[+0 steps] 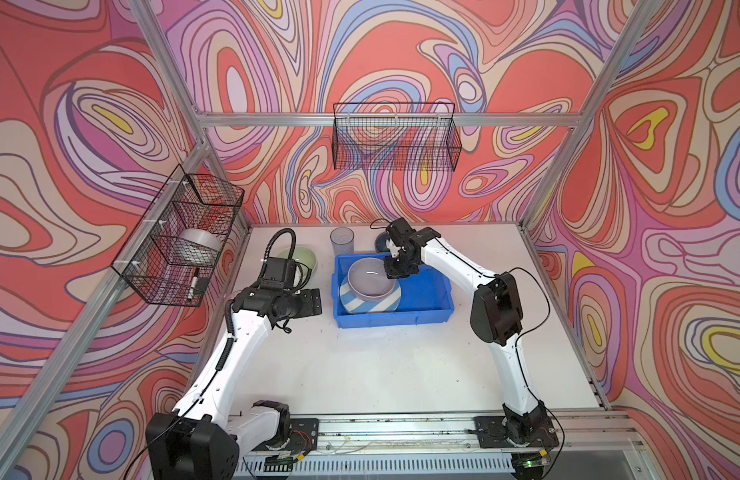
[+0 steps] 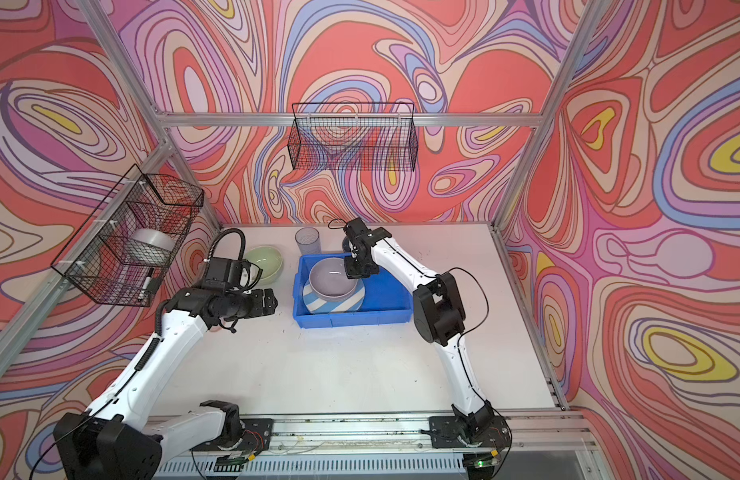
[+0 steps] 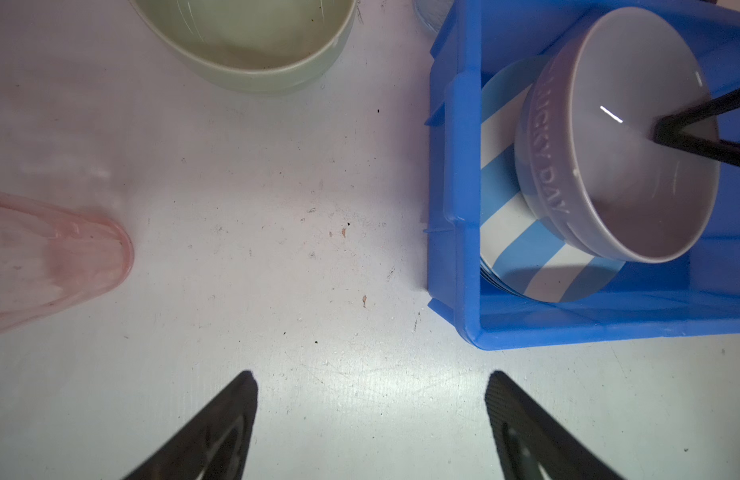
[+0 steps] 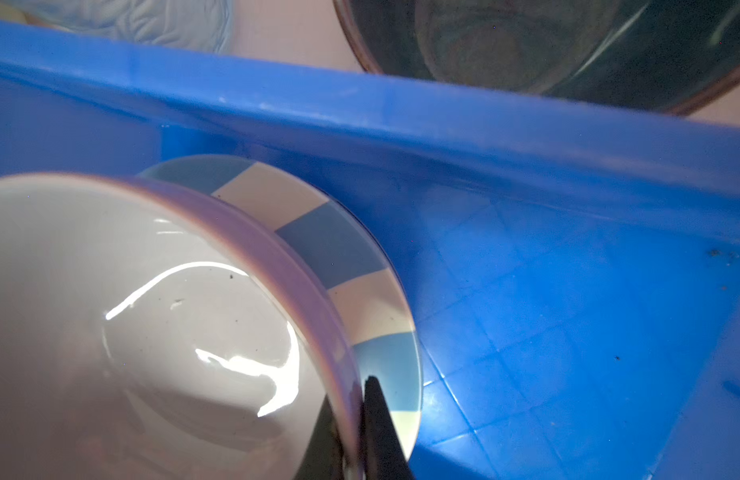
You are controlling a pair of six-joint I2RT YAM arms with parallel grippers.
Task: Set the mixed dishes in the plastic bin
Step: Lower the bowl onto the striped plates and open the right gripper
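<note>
The right hand [image 3: 663, 134] is nipped shut on the rim of the lavender bowl [image 1: 370, 276]. The right wrist view shows the bowl wall between its two fingers. The bowl is already inside the plastic bin [image 1: 426, 291], resting on the blue-white striped plate [image 1: 355, 305], which seems to top a small stack. It sits off-centre towards 12 o'clock on the plate and looks slightly tilted. The likely slip is in the letting go: if the fingers lift before they part, they drag the bowl, and perhaps the plate, against the bin wall. If they let go while it leans, it may rock or slide off the plate. Just outside the bin's far wall at 12 o'clock stands the dark blue bowl [image 4: 546, 41], with the clear tumbler [image 1: 342, 241] at 11 o'clock. A reach for either has that wall and the other close by. At 10 o'clock the pale green bowl [image 1: 308, 257] waits on the desk [image 1: 380, 365]. At 9 o'clock the left hand [image 3: 371, 374] is spread wide over bare desk, holding nothing, with the pink tumbler [image 3: 56, 257] near it. Its own arm hides that tumbler in both top views. The wire baskets [image 1: 395, 137] hang well clear.
</note>
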